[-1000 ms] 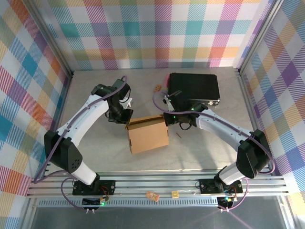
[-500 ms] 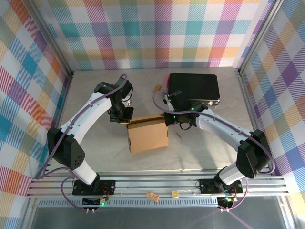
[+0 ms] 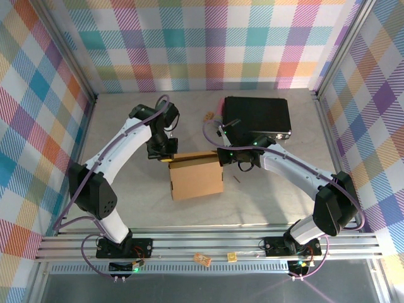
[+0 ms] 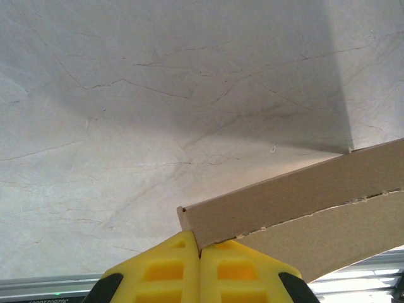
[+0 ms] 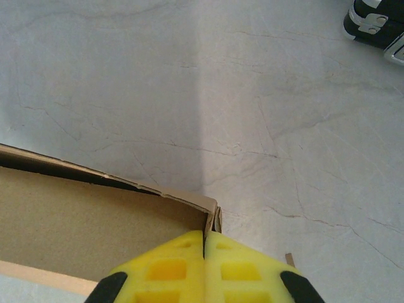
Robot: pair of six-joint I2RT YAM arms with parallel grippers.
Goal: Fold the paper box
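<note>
Since the earlier frame the left arm's elbow had swung inward and its left claw (image 3: 165,158) had edged closer to the far-left corner of the paper box (image 3: 196,177); the box itself and the right arm lay as before.

Toward the far-right corner of the tabletop (image 3: 126,202) sat a black case (image 3: 257,115), shut, just behind the right arm's wrist; one of its rounded corners showed at the top right of the right wrist view (image 5: 377,25). A small tan scrap (image 3: 209,116) lay just left of the case, well apart from the box. A thin dark sliver (image 3: 237,179) rested on the tabletop just right of the box. Two small orange-tan bits (image 3: 202,259) sat on the metal rail along the near edge, between the arm bases.

The paper box lay near the middle of the tabletop, brown and open, with its far wall standing up. From the left wrist, the left claw (image 4: 200,243) had its yellow fingers (image 4: 164,271) pressed together with no gap, the tips touching the corner of the box's wall (image 4: 297,208). The right claw (image 3: 221,158) met the far-right corner. From the right wrist, the right claw (image 5: 205,237) was likewise closed tight, its tips against the corner of the box (image 5: 95,233), whose inside showed to the left. Whether either claw nipped any cardboard could not be told.
</note>
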